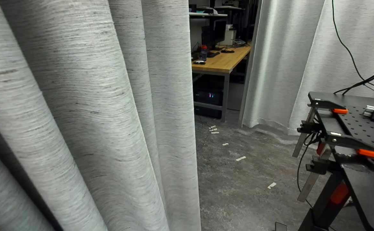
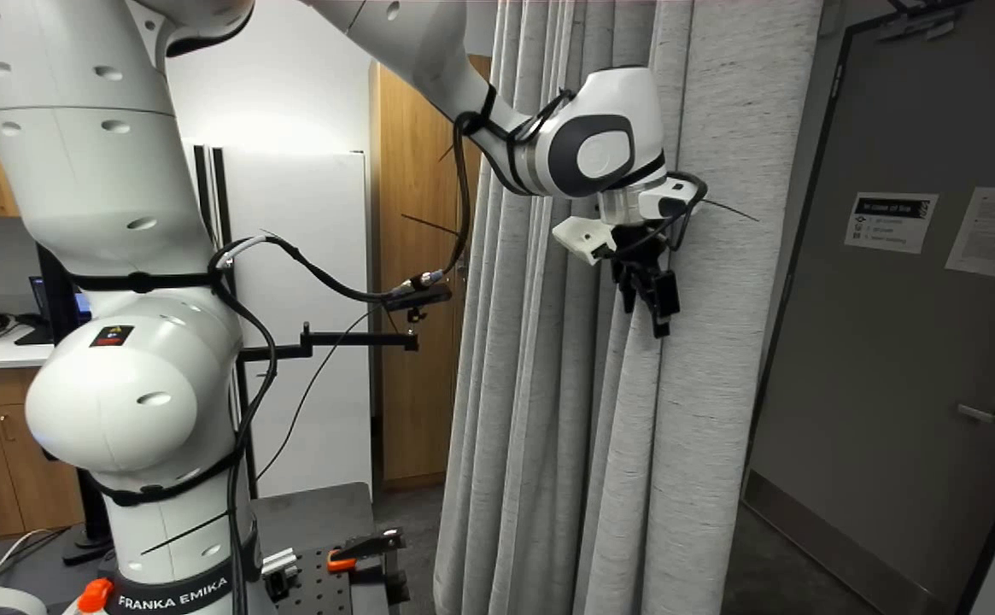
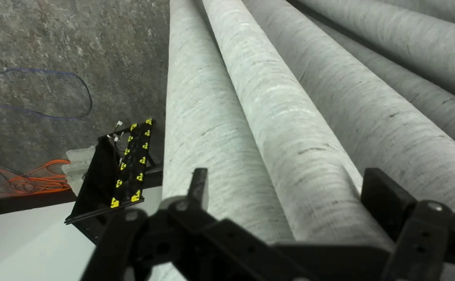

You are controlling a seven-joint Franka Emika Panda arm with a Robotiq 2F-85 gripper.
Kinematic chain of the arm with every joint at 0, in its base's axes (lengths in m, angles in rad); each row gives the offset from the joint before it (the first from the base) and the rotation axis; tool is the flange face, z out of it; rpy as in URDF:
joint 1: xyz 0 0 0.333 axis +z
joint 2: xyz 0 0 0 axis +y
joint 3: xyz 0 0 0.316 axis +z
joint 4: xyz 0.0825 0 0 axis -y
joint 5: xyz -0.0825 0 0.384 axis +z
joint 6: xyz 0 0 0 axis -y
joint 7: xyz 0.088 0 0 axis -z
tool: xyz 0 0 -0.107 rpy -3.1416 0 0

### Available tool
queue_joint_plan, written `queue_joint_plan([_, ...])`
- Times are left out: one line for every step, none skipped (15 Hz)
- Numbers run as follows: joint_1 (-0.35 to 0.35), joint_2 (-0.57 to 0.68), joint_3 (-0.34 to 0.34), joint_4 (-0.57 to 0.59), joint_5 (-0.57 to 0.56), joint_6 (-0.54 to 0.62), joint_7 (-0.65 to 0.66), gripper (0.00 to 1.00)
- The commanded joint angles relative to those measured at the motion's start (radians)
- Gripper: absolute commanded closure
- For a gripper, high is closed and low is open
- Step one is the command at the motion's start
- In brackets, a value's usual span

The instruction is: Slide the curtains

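Wrist view: gripper (image 3: 289, 191) is holding its fingers (image 3: 384, 197) apart | light-grey curtains (image 3: 258, 78) are hanging in deep folds, some showing between the fingers | orange cable (image 3: 41, 182) is lying on the floor (image 3: 75, 35) | in an exterior view, grey door (image 2: 898, 359) is showing beyond the curtains' edge.

In an exterior view the camera sits close beside the curtain (image 1: 87, 106), angled down toward a desk (image 1: 222, 64). In an exterior view it faces the arm (image 2: 130, 384) from nearby. The wrist view looks down past the pincer (image 3: 289, 189) — all three share the curtain, both exterior views the worktop (image 1: 371, 195).
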Motion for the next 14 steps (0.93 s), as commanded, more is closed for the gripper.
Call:
queue_joint_plan([-0.008,-0.011,-0.042,-0.014,-0.015,-0.014,-0.062,0.0])
queue_joint_plan([-0.011,-0.006,-0.052,-0.009,-0.015,-0.012,-0.072,0.0])
queue_joint_plan([-0.012,-0.001,-0.06,-0.002,-0.016,-0.011,-0.079,0.0])
queue_joint_plan([-0.014,0.001,-0.067,0.004,-0.015,-0.01,-0.085,0.0])
queue_joint_plan([-0.015,0.004,-0.073,0.01,-0.017,-0.011,-0.088,0.0])
queue_joint_plan([-0.017,0.008,-0.078,0.014,-0.019,-0.008,-0.088,0.0])
queue_joint_plan([-0.019,0.01,-0.082,0.02,-0.02,-0.012,-0.09,0.0])
queue_joint_plan([-0.021,0.009,-0.086,0.021,-0.017,-0.013,-0.094,0.0])
queue_joint_plan([-0.022,0.007,-0.09,0.019,-0.015,-0.012,-0.1,0.0])
queue_joint_plan([-0.023,0.002,-0.096,0.012,-0.013,-0.012,-0.111,0.0])
queue_joint_plan([-0.024,-0.002,-0.101,0.005,-0.012,-0.014,-0.124,0.0])
queue_joint_plan([-0.027,-0.007,-0.107,-0.004,-0.011,-0.018,-0.14,0.0])
queue_joint_plan([-0.029,-0.01,-0.113,-0.011,-0.008,-0.025,-0.159,0.0])
queue_joint_plan([-0.032,-0.017,-0.121,-0.024,-0.007,-0.033,-0.182,0.0])
